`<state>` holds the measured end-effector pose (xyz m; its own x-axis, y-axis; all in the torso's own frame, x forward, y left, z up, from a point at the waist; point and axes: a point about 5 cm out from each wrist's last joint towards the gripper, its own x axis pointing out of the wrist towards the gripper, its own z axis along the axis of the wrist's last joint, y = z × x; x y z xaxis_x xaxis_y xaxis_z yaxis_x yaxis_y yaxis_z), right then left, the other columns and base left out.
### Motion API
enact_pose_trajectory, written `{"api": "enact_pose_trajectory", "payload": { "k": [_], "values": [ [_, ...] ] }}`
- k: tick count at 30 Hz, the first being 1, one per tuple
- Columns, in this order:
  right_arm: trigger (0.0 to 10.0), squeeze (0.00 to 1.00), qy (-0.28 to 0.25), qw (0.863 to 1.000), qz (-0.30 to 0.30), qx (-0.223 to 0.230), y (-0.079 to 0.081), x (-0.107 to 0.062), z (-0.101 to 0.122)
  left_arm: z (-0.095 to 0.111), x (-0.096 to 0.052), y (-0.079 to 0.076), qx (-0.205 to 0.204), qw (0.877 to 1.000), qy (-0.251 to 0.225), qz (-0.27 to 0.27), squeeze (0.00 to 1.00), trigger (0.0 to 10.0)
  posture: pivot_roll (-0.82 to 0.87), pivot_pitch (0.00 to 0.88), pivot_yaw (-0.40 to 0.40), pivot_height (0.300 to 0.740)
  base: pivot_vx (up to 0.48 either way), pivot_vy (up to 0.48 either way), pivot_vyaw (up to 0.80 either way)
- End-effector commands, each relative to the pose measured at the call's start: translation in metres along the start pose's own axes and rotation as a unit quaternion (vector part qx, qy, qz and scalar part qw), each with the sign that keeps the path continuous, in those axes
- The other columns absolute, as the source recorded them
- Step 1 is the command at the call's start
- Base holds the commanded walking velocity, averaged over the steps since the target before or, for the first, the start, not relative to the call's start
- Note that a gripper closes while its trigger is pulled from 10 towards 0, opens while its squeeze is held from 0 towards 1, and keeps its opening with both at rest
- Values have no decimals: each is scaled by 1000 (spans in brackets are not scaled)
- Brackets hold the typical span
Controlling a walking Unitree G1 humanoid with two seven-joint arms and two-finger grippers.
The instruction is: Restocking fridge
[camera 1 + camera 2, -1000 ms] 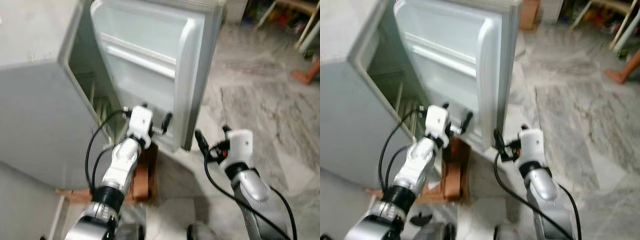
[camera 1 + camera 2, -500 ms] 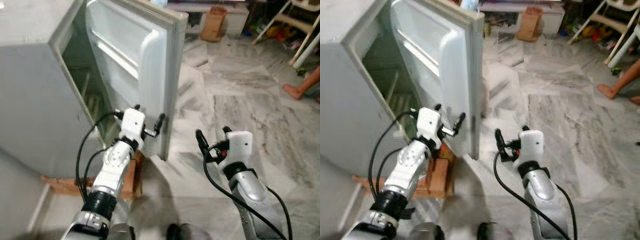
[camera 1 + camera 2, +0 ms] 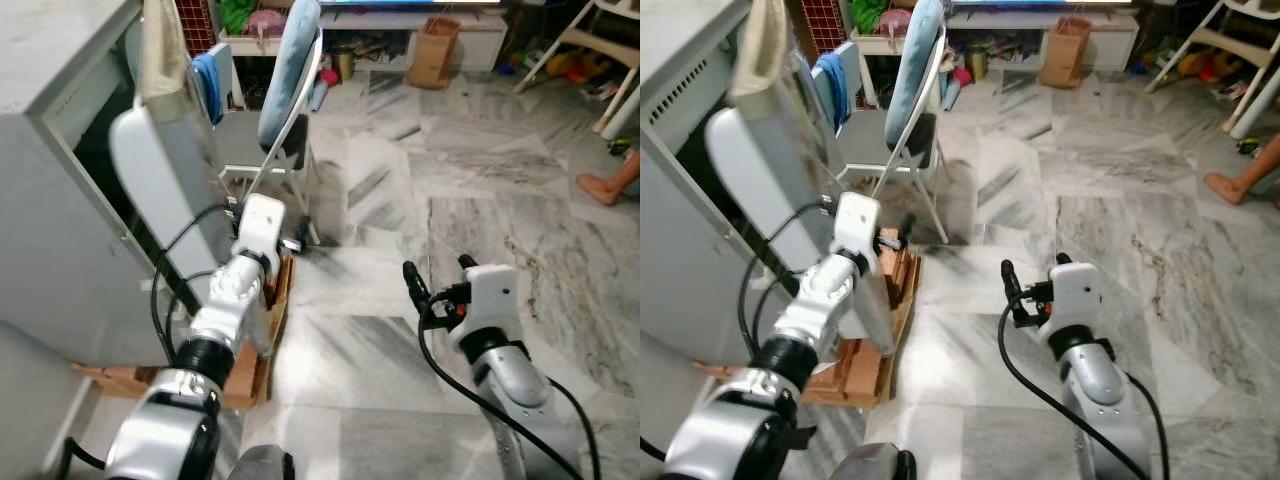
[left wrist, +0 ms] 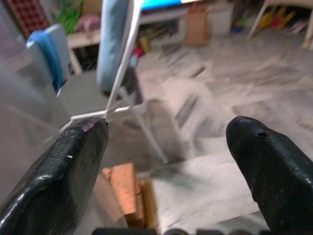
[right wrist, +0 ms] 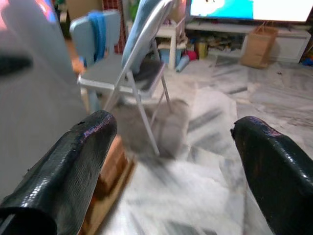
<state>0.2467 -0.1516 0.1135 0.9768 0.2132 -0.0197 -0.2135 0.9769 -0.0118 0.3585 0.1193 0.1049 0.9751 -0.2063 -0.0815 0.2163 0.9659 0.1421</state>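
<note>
Our left end effector (image 3: pixel 285 238) has its black fingers spread wide and empty, right beside the fridge door (image 3: pixel 160 190), which stands edge-on and upright just to its left, so that arm's way closer than the right. The right end effector (image 3: pixel 435 285), also spread and empty, hangs well apart over the glossy marble floor (image 3: pixel 480 190). Smooth pale-grey fridge (image 3: pixel 50 150) on our left, rough wooden blocks (image 3: pixel 875 330) underneath, folding metal chair (image 3: pixel 275 140) just behind.

My two arms are silver, jointed tubes with black collars near the elbows. Each ends in a white boxy wrist housing, with black cables looping out along the forearm. The left gripper (image 4: pixel 161 161) and right gripper (image 5: pixel 171 166) each carry two long, glossy black fingers (image 4: pixel 63 176) with rounded tips; one left finger has a small hole near its tip.
</note>
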Motion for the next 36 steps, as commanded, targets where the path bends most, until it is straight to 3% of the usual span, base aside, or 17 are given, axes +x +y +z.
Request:
{"api": "enact_pose_trajectory", "payload": {
  "k": [1,10,11,21,22,24,25,26,29,36],
  "values": [
    [10000,0,7,1000,-14,-7,-7,-5,-3,9,4,-7,-6,1000,-19,-6,0,10000,-19,87,29,740,0,0,0],
    [10000,0,7,1000,-14,-3,-5,-3,-4,-5,-18,-6,-11,999,-38,-11,0,10000,-7,82,32,740,0,0,0],
    [10000,0,7,1000,-13,-2,-4,-3,-5,-8,-28,-5,-11,999,-42,-8,0,10000,-1,83,29,740,0,0,0],
    [10000,0,-1,1000,0,-19,-6,0,-2,-9,-66,12,-5,997,-63,48,0,10000,16,81,19,740,0,0,239],
    [10000,0,0,1000,-4,-16,-7,0,-3,-9,-79,19,4,996,-68,61,0,10000,20,81,17,740,0,0,794],
    [10000,0,2,1000,-5,-14,-7,0,-3,-9,-84,21,5,996,-70,63,0,10000,21,81,17,740,0,0,463],
    [10000,0,4,1000,-7,-14,-8,0,-4,-10,-96,24,18,995,-71,65,0,10000,29,83,15,740,0,0,0],
    [10000,0,7,1000,-8,-14,-9,0,-6,-11,-106,26,24,995,-70,70,0,10000,31,82,14,740,0,0,0],
    [10000,0,7,1000,-7,-13,-9,0,-6,-16,-118,29,31,994,-60,81,0,10000,38,83,13,740,0,0,0],
    [10000,0,6,1000,-7,-11,-9,4,-6,-30,-134,44,23,993,-16,118,0,10000,53,82,4,740,0,0,0]
  ]
}}
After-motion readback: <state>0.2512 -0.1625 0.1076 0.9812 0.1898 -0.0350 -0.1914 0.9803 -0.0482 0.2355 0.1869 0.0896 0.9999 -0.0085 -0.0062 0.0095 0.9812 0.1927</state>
